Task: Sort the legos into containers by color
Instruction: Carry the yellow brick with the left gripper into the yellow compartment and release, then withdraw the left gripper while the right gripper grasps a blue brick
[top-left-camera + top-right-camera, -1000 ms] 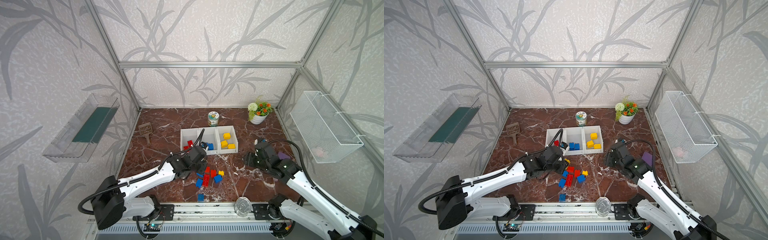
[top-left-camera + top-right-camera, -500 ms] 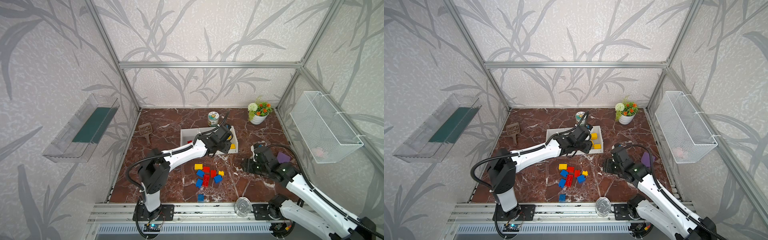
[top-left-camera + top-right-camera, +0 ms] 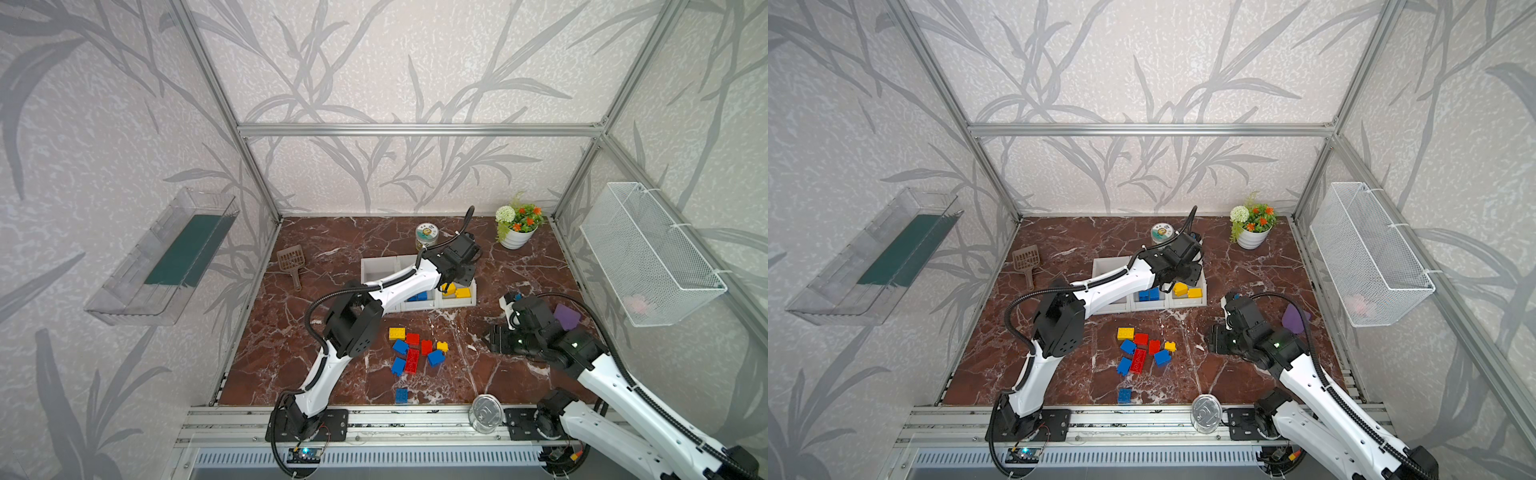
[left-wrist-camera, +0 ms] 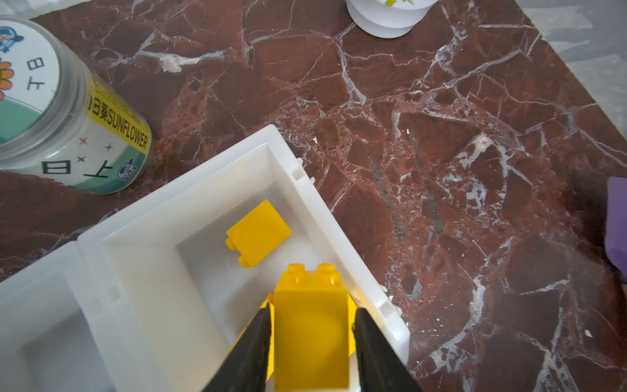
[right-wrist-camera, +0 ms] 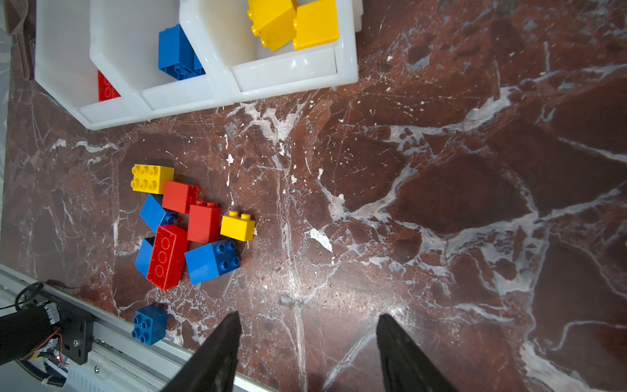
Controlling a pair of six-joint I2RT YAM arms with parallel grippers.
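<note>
Three joined white containers [image 3: 376, 262] [image 3: 1108, 262] [image 5: 285, 68] stand mid-table. My left gripper [image 4: 314, 309] [image 3: 455, 279] hangs over the rightmost one, jaws a sliver apart from a yellow lego [image 4: 310, 325] between them. Another yellow lego [image 4: 258, 232] lies on that bin's floor. Blue legos [image 5: 176, 51] sit in the middle bin and a red one [image 5: 107, 88] in the left bin. A loose pile of red, blue and yellow legos [image 3: 415, 351] [image 3: 1144, 349] [image 5: 190, 224] lies in front. My right gripper [image 5: 308, 318] [image 3: 494, 338] is open and empty, to the right of the pile.
One blue lego [image 3: 401, 395] [image 5: 149, 324] lies alone near the front rail. A sunflower jar [image 3: 427, 236] [image 4: 68, 112] and a flower pot [image 3: 517, 226] stand behind the bins, and a brown scoop [image 3: 292, 264] lies to their left. A purple piece [image 3: 567, 316] and a metal lid [image 3: 484, 413] are at right front.
My left arm swung from the pile across to the rightmost bin carrying the yellow lego, and its jaws have just eased apart. The right gripper shifted slightly toward the front.
</note>
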